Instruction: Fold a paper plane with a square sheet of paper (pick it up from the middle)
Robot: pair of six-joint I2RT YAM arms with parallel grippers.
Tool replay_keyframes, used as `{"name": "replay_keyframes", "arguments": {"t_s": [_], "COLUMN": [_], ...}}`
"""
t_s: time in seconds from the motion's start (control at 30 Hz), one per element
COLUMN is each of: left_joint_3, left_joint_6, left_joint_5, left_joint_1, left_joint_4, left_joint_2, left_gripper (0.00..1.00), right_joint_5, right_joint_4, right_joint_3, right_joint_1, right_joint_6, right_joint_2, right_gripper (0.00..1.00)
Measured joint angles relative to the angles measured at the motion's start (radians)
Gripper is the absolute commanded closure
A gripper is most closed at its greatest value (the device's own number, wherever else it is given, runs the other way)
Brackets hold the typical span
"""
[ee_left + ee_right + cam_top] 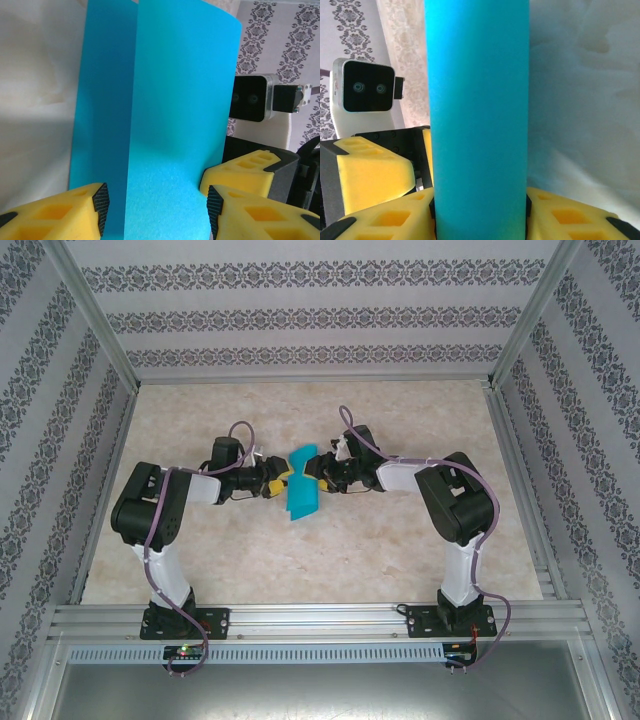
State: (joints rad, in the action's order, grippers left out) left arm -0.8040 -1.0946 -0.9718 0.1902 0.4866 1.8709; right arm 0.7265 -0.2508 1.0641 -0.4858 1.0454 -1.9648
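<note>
Right wrist: paper within end effector

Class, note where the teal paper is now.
Top view: the teal paper is at the centre, between the left pincer on its left and the right pincer on its right.

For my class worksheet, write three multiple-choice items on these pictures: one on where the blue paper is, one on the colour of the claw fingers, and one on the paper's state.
1. Where is the paper?
A. between the left claw and the right claw
B. against the back wall
C. beside the arm bases

2. What colour are the claw fingers?
A. red
B. yellow
C. green

3. What state is the paper in?
A. crumpled into a ball
B. one flat open square
C. folded, layers overlapping

Answers:
1 A: both claws meet at it.
2 B: both wrist views show yellow.
3 C: one layer's edge lies over another.
</note>
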Motion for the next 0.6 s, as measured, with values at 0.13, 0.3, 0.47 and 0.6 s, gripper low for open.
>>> {"name": "replay_keyframes", "arguments": {"t_s": [0.13,0.3,0.47,0.6], "left_joint_3": [-0.002,-0.002,0.0,0.002], "left_joint_6": [-0.015,-0.069,-0.115,-0.13], "left_joint_5": [-0.013,-0.041,-0.05,-0.054], "left_joint_1": [0.0,0.001,0.003,0.008], "left_joint_4": [0.029,0.12,0.188,0.222], "left_joint_2": [0.007,0.055,0.081,0.082], "left_gripper": [0.48,0.51,0.62,0.73], "right_joint_5": [0.014,0.024,0.028,0.034], "right_joint_4": [-0.027,-0.05,-0.085,-0.098], "right_joint_3": [-0.015,-0.029,-0.054,-0.059], "right_joint_1": [0.0,0.005,0.018,0.022], "right_joint_6": [0.01,0.03,0.053,0.06], "right_joint_2": [0.0,0.0,0.0,0.0], "right_gripper": [0.54,0.54,0.54,0.54]}}
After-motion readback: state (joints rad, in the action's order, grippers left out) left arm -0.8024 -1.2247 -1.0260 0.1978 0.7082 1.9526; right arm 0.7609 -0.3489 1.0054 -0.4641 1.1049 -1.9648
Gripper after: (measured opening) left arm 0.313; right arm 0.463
